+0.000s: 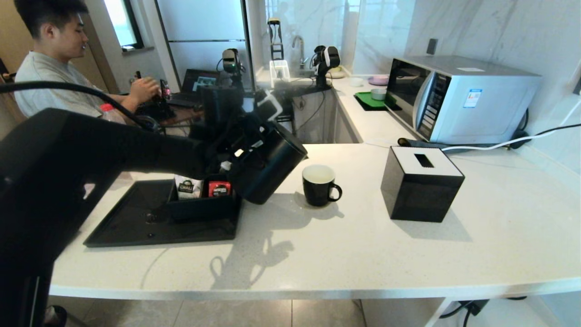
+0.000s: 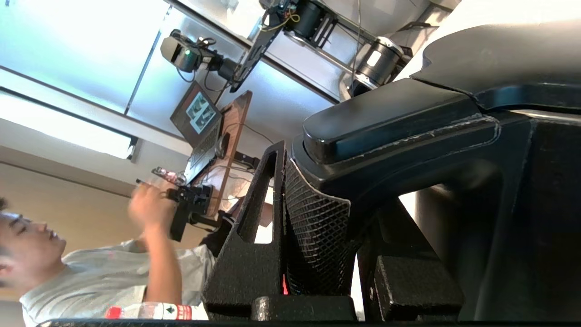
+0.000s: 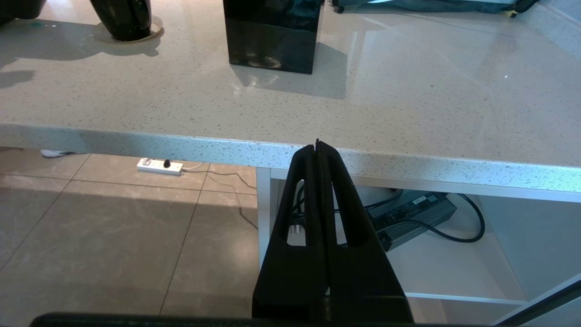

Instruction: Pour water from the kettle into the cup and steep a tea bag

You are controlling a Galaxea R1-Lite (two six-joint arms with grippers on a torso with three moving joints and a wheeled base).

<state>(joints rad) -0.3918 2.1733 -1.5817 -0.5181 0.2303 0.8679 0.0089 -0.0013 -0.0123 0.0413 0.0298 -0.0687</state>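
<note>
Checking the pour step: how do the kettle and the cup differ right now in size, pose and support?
The kettle is far larger than the cup. The kettle is tilted toward the cup, while the cup stands upright. The kettle is held by its handle in the left gripper; the cup rests free on the counter. Both are black.

Matt black kettle (image 1: 268,165), speckled stone countertop (image 1: 363,254)

White speckled counter (image 1: 363,254), marble wall (image 1: 481,32), tiled floor (image 3: 91,218), bright window (image 1: 120,20).
</note>
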